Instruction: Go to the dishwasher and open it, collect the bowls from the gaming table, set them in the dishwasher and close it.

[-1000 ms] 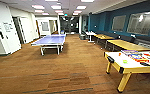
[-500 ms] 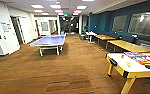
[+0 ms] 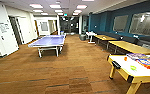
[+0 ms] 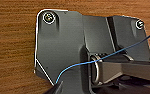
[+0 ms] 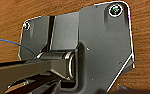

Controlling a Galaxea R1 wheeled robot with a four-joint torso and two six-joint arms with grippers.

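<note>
The robot stood in a long recreation room with a brown wood-patterned floor [image 3: 73, 72] running away toward a dim corridor. A blue table-tennis table [image 3: 48, 41] stood left of the middle, folded out flat on pale legs. Along the teal wall [image 3: 108, 22] on the right ran a row of long wooden tables [image 3: 131, 47], and nearest the camera, at the right edge, was a yellow-framed game table [image 3: 131, 72] with a pale top. On that top lay a small orange thing [image 3: 125, 58], a green disc [image 3: 133, 67] and some colourful flat pieces [image 3: 146, 60], perhaps game boards, though the view was too soft to say. White walls and a doorway [image 3: 14, 31] lined the left side, and square ceiling lights [image 3: 55, 6] glowed overhead.

No dishwasher, bowls or table-football table could be made out from here.

Both wrist cameras looked straight down at the same wood floor past the robot's own dark plate, with a thin blue cable [image 4: 96, 61] crossing the left one. I could not tell whether either tool was spread or pressed together.
</note>
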